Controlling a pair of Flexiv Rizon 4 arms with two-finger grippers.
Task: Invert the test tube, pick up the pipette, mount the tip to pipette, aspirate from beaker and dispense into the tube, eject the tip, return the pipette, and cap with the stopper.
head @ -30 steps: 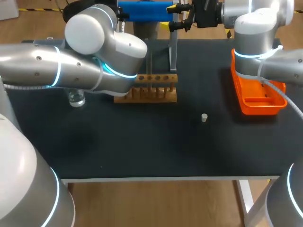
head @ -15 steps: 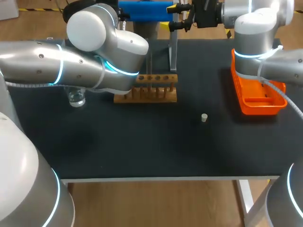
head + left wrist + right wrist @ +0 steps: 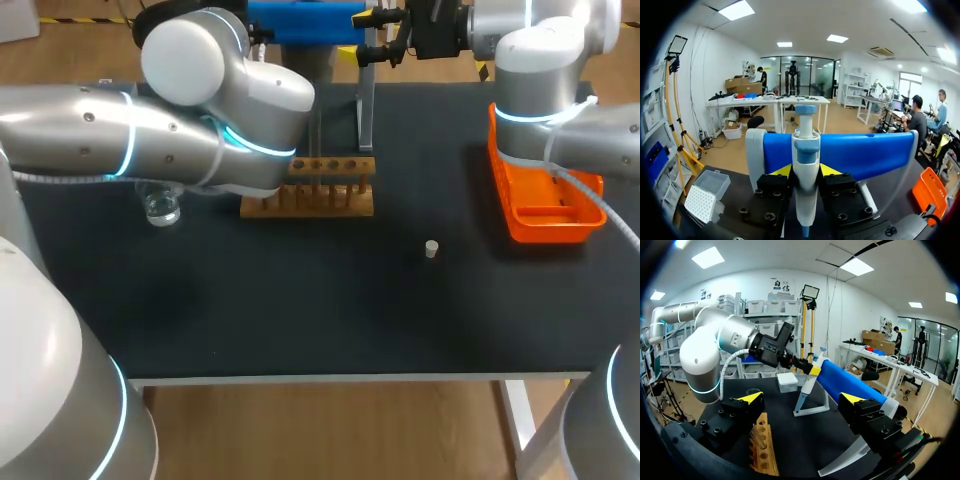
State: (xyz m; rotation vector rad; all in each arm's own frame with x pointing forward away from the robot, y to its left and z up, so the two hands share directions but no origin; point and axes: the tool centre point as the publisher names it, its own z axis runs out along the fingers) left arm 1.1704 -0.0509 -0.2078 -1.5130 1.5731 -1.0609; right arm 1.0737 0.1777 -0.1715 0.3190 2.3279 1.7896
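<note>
Since a second ago my left arm (image 3: 190, 110) has shifted its big elbow joint slightly toward the far side of the bench (image 3: 300, 310). My right arm and everything lying on the bench have stayed put.

My left claw (image 3: 805, 174) is clamped on the pipette (image 3: 806, 145), one finger pressed against each side of its white body. The pipette stands upright in front of the blue bar of the stand (image 3: 865, 155), its blue cap rising above the bar. From the right wrist view the same grip shows from the side: a yellow finger pad sits on the pipette's upper part and the body slants down toward the stand's foot. In the head view my own arm hides this claw.

My right claw (image 3: 801, 398) hangs with its fingers wide apart and nothing between them, above the far right part of the bench and facing the stand. The wooden rack (image 3: 761, 447) lies just under it.

Left of the stand, a white tip box (image 3: 707, 195) sits at the bench's far left. The rack is near the middle of the bench, and the glass beaker (image 3: 160, 208) stands to its left, partly under my left arm. The small pale stopper (image 3: 431, 249) lies alone, well apart from the rack. The orange tray (image 3: 545, 215) sits at the right edge. I cannot make out the test tube.
</note>
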